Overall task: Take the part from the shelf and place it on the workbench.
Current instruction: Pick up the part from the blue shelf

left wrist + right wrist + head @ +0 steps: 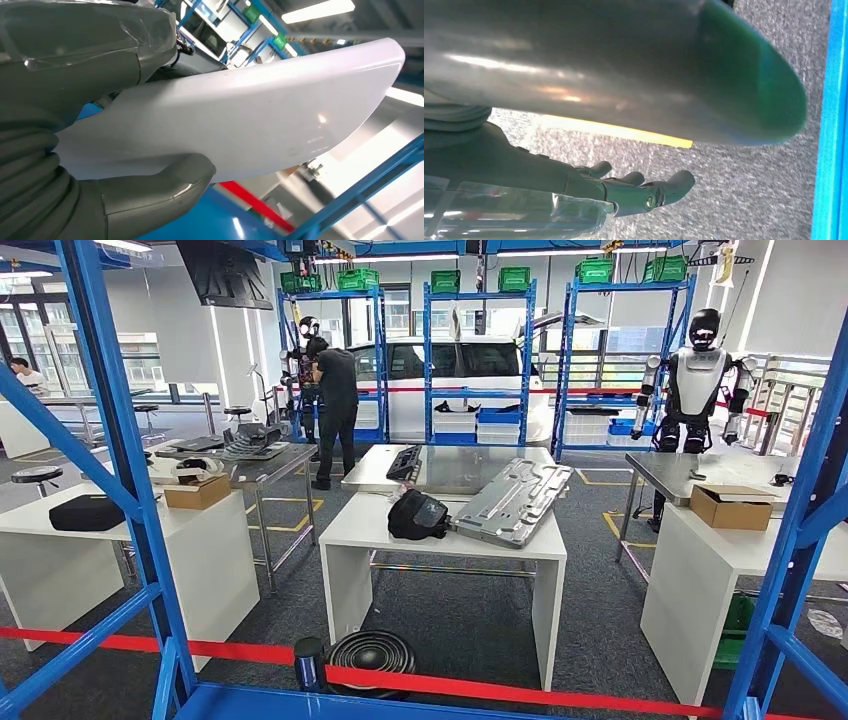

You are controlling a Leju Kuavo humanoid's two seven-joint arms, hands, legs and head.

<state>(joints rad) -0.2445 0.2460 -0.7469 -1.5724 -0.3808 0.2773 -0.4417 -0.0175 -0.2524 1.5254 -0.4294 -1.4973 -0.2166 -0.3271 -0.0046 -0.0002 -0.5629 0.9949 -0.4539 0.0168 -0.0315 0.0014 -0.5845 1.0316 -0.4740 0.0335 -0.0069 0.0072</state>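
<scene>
Left hand [100, 150] grips a glossy white curved panel part [250, 115]: thick grey thumb pressed on one face, the part running out past the hand. Right hand [624, 192] holds nothing, dark fingers [674, 182] loosely apart over grey carpet [744, 190], a blue shelf upright [831, 125] beyond its fingertips.

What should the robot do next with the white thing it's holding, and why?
Probably carry it forward toward the white workbench. The left hand already holds the white part, with its thumb across one face, and the bench stands beyond the red tape.
</scene>
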